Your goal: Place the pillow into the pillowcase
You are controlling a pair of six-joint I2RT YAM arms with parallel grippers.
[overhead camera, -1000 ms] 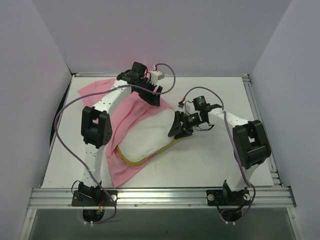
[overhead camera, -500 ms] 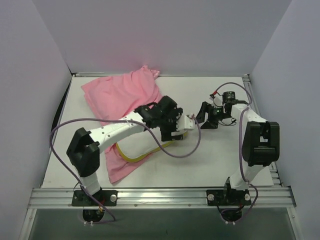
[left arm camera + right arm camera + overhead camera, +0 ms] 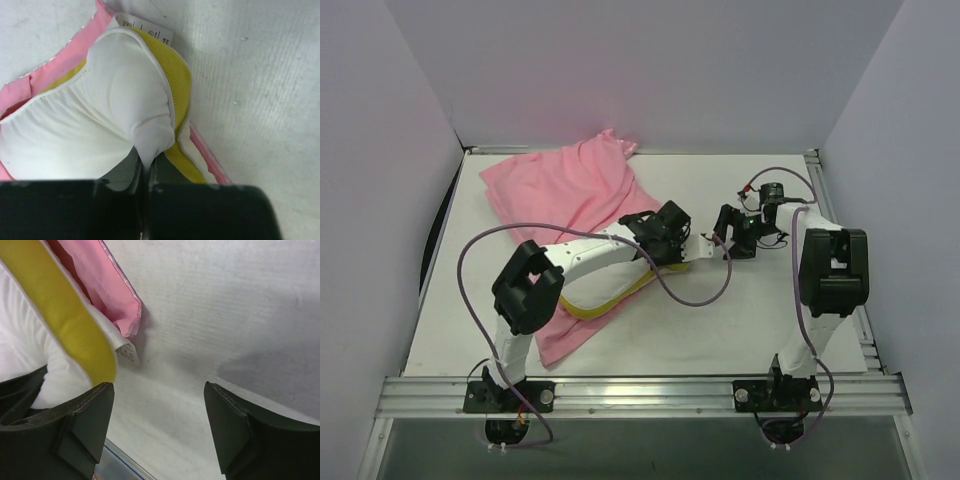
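Note:
The white pillow with yellow trim lies mid-table, its left part lying on or in the pink pillowcase, which spreads toward the back left. My left gripper is at the pillow's right corner. In the left wrist view that gripper is shut on a pinched fold of the pillow's white fabric. My right gripper hovers just right of that corner. In its wrist view it stands open over bare table, with the yellow trim and a pink edge at the left.
White walls close in the white table on three sides. An aluminium rail runs along the front edge by the arm bases. A purple cable loops from the left arm over the table.
The left gripper came from the pillowcase at the back to the pillow's right corner and shut on it. The right gripper backed away to the right and opened wider.

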